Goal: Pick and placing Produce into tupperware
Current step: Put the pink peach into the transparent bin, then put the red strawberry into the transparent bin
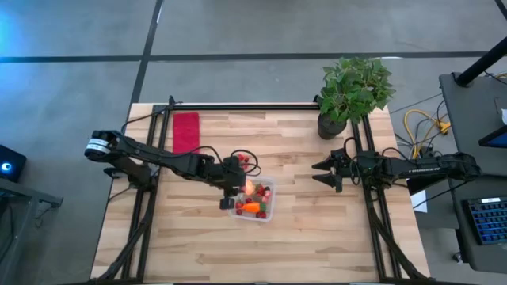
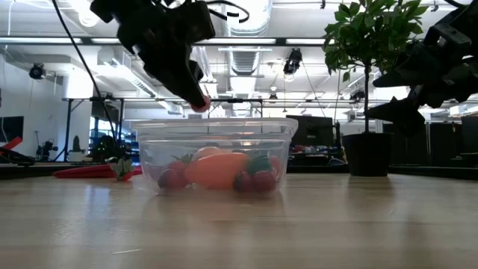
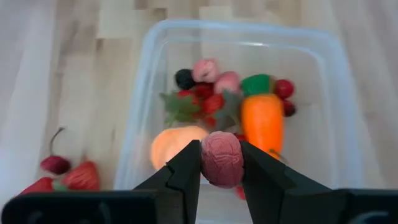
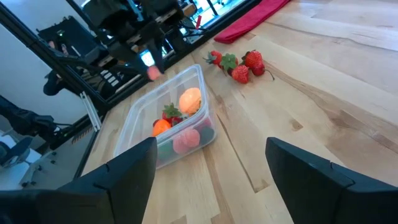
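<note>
I observed the left gripper (image 3: 221,163) clamped on a pink berry (image 3: 221,159), directly above the tupperware (image 3: 148,93); right gripper (image 4: 208,163) idle, spread wide.

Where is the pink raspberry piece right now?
The pink raspberry piece is pinched in the left gripper, above the left side of the tupperware, over the round orange fruit and carrot inside.

Bright, even overhead light; soft blur in left wrist view.
</note>
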Controlling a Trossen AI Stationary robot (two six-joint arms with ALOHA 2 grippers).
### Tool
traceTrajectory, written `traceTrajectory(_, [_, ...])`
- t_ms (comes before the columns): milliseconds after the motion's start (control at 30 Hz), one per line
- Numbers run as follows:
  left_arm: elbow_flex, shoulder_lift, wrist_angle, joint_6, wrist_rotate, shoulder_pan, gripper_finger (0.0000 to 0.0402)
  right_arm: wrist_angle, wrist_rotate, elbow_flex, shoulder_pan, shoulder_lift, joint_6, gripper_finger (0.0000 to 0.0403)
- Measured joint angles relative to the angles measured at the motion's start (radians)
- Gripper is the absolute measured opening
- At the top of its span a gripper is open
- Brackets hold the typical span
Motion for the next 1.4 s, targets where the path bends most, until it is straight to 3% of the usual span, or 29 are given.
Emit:
traceTrajectory(167, [0.000,0.006,0.022,-0.004,-0.020,-0.001,0.0112,0.000,0.000,0.000,0.000,0.000,0.000,0.0288])
traceTrajectory(300, [0.000,0.006,0.039,-0.004,-0.037,-0.001,0.0170,0.000,0.000,0.000,0.000,0.000,0.000,0.0293])
traceTrajectory(433, [0.002,-0.004,-0.016,-0.083,-0.138,0.004,0.0226,0.000,0.000,0.000,0.000,0.000,0.000,0.0294])
traceTrajectory(500, [0.018,-0.010,-0.127,-0.205,-0.192,0.024,0.0243,0.000,0.000,0.000,0.000,0.000,0.000,0.0292])
traceTrajectory(633, [0.051,-0.010,-0.515,-0.444,-0.277,0.099,0.0252,0.000,0.000,0.000,0.000,0.000,0.000,0.0288])
traceTrajectory(700, [0.047,-0.011,-0.690,-0.526,-0.285,0.152,0.0253,0.000,0.000,0.000,0.000,0.000,0.000,0.0288])
traceTrajectory(800, [0.018,-0.011,-0.788,-0.642,-0.259,0.243,0.0253,0.000,0.000,0.000,0.000,0.000,0.000,0.0292])
traceTrajectory(900, [0.004,-0.011,-0.771,-0.680,-0.187,0.309,0.0253,0.000,0.000,0.000,0.000,0.000,0.000,0.0295])
traceTrajectory(1100, [0.001,-0.011,-0.620,-0.690,-0.118,0.322,0.0253,0.000,0.000,0.000,0.000,0.000,0.000,0.0290])
traceTrajectory(1400, [-0.041,-0.012,-0.574,-0.844,-0.115,0.317,0.0253,0.000,0.000,0.000,0.000,0.000,0.000,0.0294])
